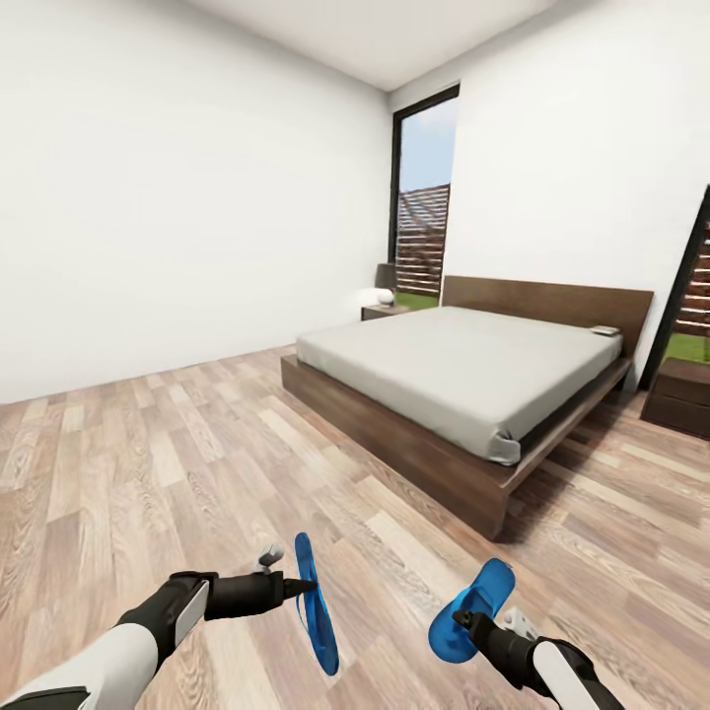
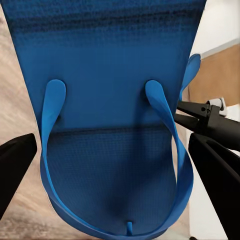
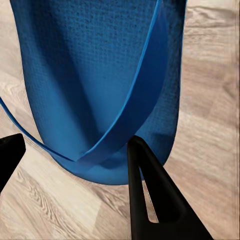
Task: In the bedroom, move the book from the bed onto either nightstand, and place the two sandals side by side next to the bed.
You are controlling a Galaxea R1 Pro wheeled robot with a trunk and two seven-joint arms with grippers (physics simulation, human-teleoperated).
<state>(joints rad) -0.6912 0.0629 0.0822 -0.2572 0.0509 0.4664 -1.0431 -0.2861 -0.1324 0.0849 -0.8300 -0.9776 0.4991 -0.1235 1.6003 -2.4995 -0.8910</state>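
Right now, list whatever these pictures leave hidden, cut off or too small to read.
- Book: head view, a small pale shape on the bed by the headboard; too small to read the cover.
- Right nightstand: head view, cut by the picture's edge.
- Far nightstand: head view, partly behind the bed; the things on it are too small to identify.
- Left sandal: left wrist view, its far end cut by the edge.
- Right sandal: right wrist view, likewise cut.
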